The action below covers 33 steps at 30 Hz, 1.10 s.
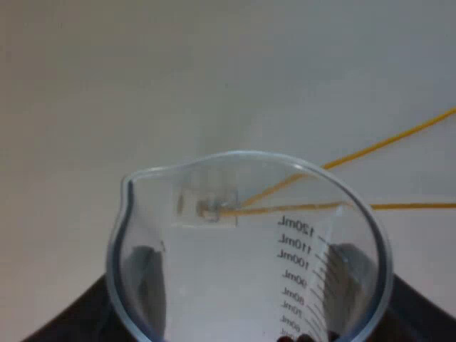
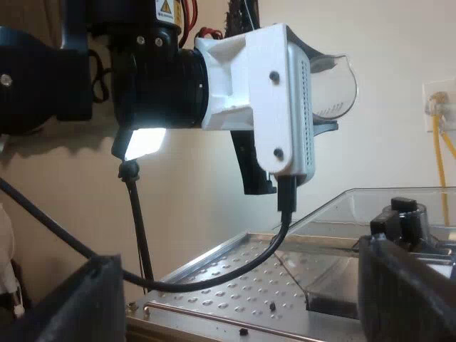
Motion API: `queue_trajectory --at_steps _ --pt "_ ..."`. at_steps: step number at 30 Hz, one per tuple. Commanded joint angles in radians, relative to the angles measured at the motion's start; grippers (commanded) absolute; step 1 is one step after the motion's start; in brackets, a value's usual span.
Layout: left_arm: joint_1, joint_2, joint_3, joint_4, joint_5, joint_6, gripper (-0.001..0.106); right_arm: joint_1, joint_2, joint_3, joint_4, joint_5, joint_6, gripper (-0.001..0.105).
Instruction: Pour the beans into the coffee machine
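Note:
My left gripper (image 1: 242, 292) is shut on the clear measuring glass (image 1: 249, 235), with a dark finger showing through each side of its wall. The printed ml scale runs down the inside, and only a few dark specks show at the bottom. In the right wrist view the same glass (image 2: 335, 82) is held up high on the left arm, tilted, above the espresso machine's perforated metal top (image 2: 235, 274) and close to the clear bean hopper (image 2: 377, 214). My right gripper (image 2: 235, 306) is open, low over the machine top, with nothing between its fingers.
A pale wall stands behind the machine, with an outlet (image 2: 438, 100) and a yellow cord (image 2: 442, 146) hanging from it. A black knob (image 2: 403, 206) sits at the hopper. Two loose beans (image 2: 273, 306) lie on the metal top.

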Motion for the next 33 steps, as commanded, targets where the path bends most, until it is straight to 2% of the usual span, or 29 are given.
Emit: queue_trajectory --at_steps 1,12,17,24,27,29,33 --pt "-0.005 -0.007 -0.008 -0.014 -0.011 0.120 0.039 0.002 -0.006 -0.010 -0.007 -0.012 -0.002 0.069" --pt "-0.005 -0.007 -0.008 -0.006 -0.011 0.201 0.039 0.002 -0.006 -0.010 -0.007 -0.031 0.022 0.069" --pt "-0.005 -0.007 -0.008 -0.001 -0.011 0.306 0.039 0.002 -0.006 -0.010 -0.007 -0.039 0.022 0.069" --pt "-0.005 -0.007 -0.008 -0.001 -0.011 0.387 0.039 0.002 -0.006 -0.010 -0.007 -0.039 0.022 0.069" --pt "-0.005 -0.007 -0.008 -0.001 0.006 0.432 0.039 0.002 -0.006 -0.010 -0.007 -0.039 0.022 0.069" --pt "-0.005 -0.007 -0.008 -0.001 0.041 0.469 0.039 0.002 -0.006 -0.010 -0.007 -0.039 0.022 0.069" --pt "-0.005 -0.007 -0.008 -0.001 0.082 0.475 0.039 0.002 -0.006 -0.010 -0.007 -0.039 0.022 0.069"
